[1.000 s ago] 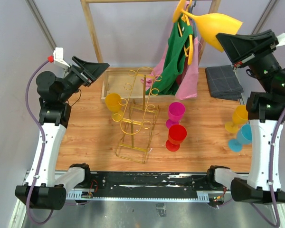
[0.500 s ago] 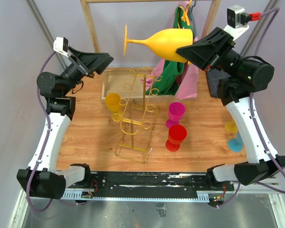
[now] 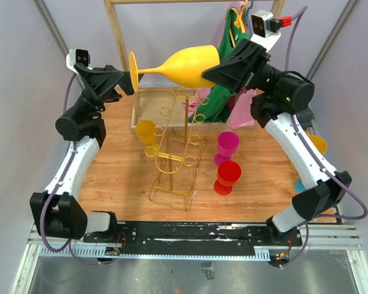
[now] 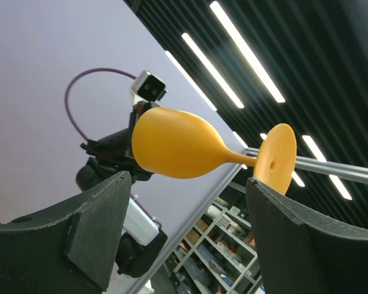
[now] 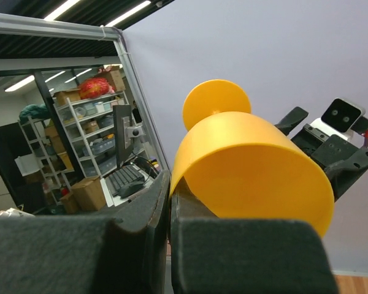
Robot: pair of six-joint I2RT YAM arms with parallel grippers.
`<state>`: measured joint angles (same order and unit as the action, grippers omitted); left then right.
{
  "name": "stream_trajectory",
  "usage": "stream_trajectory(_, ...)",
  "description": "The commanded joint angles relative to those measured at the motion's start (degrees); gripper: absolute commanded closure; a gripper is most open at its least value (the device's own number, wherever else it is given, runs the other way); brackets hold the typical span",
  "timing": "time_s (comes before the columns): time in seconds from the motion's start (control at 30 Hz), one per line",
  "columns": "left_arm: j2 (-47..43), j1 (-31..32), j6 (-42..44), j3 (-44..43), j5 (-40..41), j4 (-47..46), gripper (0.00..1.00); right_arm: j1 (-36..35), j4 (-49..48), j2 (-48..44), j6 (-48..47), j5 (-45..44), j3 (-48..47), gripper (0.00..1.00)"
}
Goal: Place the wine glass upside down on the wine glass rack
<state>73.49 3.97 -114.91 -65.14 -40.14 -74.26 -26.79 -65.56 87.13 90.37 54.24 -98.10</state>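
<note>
The right tool [image 3: 211, 72] grips the bowl of a yellow plastic wine glass [image 3: 178, 64], held sideways above the thin gold wire rack [image 3: 175, 153]. The left tool [image 3: 124, 82] gapes wide by its foot.

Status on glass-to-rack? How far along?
Done: yellow wine glass is off the table, held sideways by its bowl rim in the shut right pincer. In hand: open left pincer sits at the glass's foot, not gripping, likely a handover. Left: invert it and hang it on the gold wire rack.
</note>
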Motion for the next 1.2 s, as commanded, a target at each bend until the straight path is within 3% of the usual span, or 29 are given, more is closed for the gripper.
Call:
stream_trajectory(0.0, 0.4, 0.3, -10.3, 0.4, 2.7, -13.4, 0.22, -2.6, -6.7, 2.3, 2.5, -0.5, -3.7, 0.99)
stream_trajectory(0.43, 0.2, 0.8, -18.8, 2.1, 8.2, -21.6, 0.27, -4.4, -8.7, 13.2, 7.5, -1.4, -14.3, 0.99)
stream_trajectory(0.67, -0.1, 1.1, -21.2, 2.9, 10.7, -23.6, 0.40, -5.2, -10.0, 14.6, 7.7, -1.2, -13.3, 0.99)
stream_trajectory(1.17, -2.3, 1.3, -22.5, 3.8, 12.1, -22.9, 0.45, -5.0, -9.9, 15.6, 6.6, -0.1, -11.5, 0.99)
